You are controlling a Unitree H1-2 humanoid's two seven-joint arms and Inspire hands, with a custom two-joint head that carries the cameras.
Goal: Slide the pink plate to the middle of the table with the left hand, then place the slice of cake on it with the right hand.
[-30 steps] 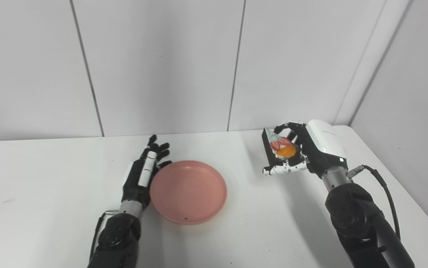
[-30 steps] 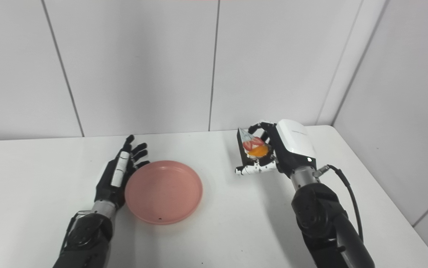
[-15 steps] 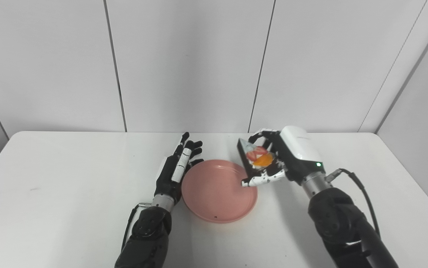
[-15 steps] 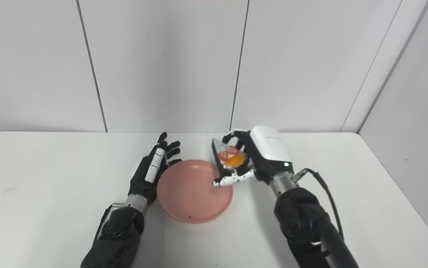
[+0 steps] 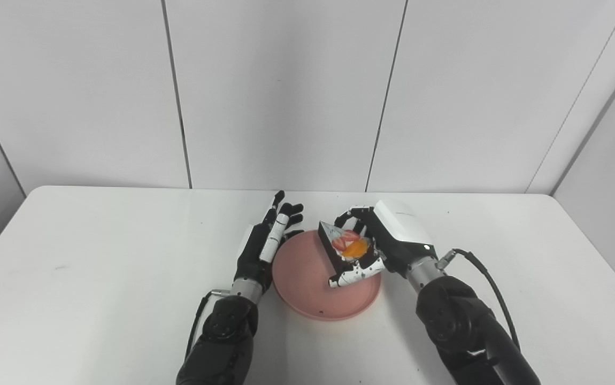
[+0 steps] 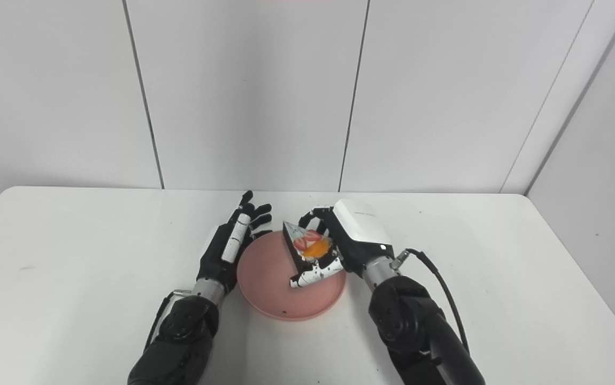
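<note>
We start at the fingers point(image 5: 351, 216) of our right hand point(image 5: 387, 243), which curl around the slice of cake point(image 5: 345, 247) from behind while the white thumb presses along its near edge, so the hand is clamped on the slice. The slice is a dark wedge, held about level, with its pale top and its red and orange fruit facing up. It sits over the right half of the pink plate point(image 5: 307, 289). We cannot tell whether its lower edge touches the plate or hangs just above it, because the thumb and palm cover that edge. The fingertips behind the slice are hidden too.

Our left hand point(image 5: 263, 247) holds nothing. Its fingers point(image 5: 286, 211) are straight and spread, pointing away from us, with the hand standing on its edge just beside the left rim of the plate. We cannot make out whether it touches the rim.

The plate lies flat near the middle of the white surface point(image 5: 99, 267), with a small dark speck near its front rim. Both arms run off the bottom edge, and a black cable loops from the right wrist. Pale wall panels stand behind.
</note>
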